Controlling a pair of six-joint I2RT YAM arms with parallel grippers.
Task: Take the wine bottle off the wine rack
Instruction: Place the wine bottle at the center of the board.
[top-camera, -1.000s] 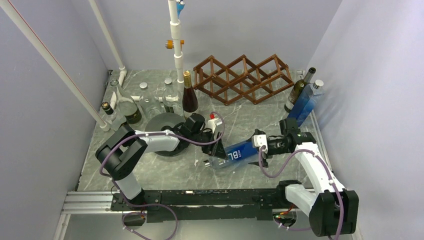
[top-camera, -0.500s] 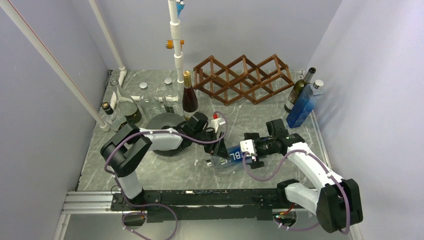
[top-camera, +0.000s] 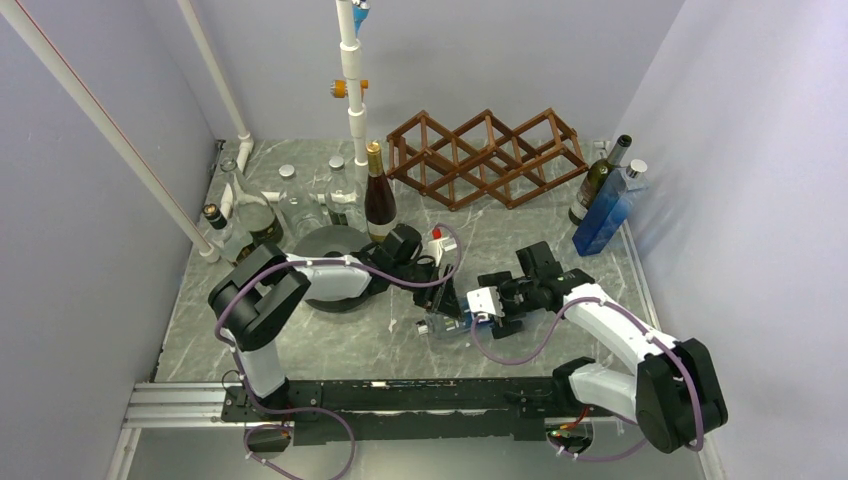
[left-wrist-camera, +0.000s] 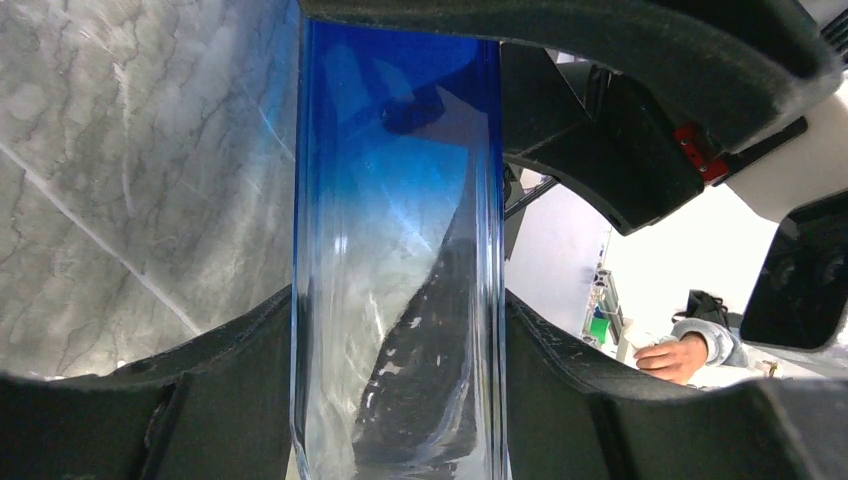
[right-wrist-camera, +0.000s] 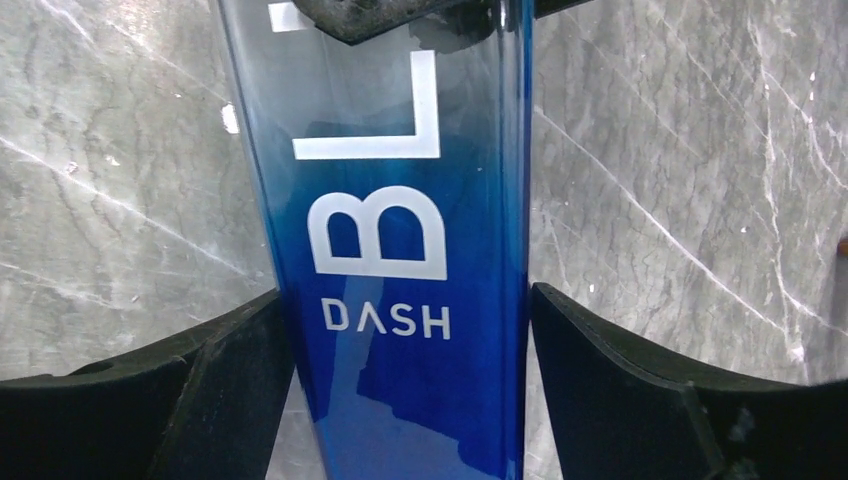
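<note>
Blue bottle (right-wrist-camera: 385, 240) clamped in left gripper (left-wrist-camera: 398, 305), right gripper (right-wrist-camera: 405, 300) straddling it

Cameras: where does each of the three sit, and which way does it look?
Top external: high behind the arms, looking down on the table, the wine rack and both whole arms.
Left wrist: on the left arm, looking out between the left gripper fingers clamped on the blue bottle.
Right wrist: on the right arm, looking down at the table; the right gripper flanks the bottle's lettering.
Shared: both wrist views show that same bottle and marble table.
</note>
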